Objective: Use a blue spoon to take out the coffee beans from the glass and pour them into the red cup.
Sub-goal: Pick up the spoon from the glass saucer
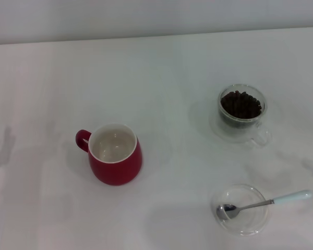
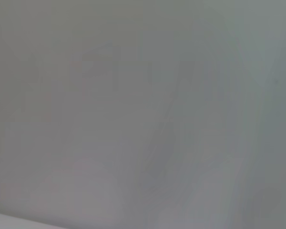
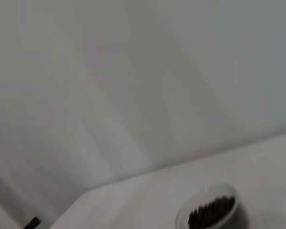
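Observation:
The red cup (image 1: 116,154) stands left of centre on the white table, upright, white inside, handle toward the left. The glass (image 1: 242,111) stands at the right rear, filled with dark coffee beans (image 1: 241,104). It also shows in the right wrist view (image 3: 210,210) with beans (image 3: 211,211). The blue spoon (image 1: 263,203) lies across a shallow clear glass dish (image 1: 241,208) at the front right, metal bowl in the dish, pale blue handle pointing right. Of the grippers, only a black fingertip of the right one shows, at the lower left of the right wrist view. The left wrist view shows only a blank grey surface.
The white table (image 1: 172,78) ends at a pale wall along the back. Its far edge shows in the right wrist view (image 3: 133,183).

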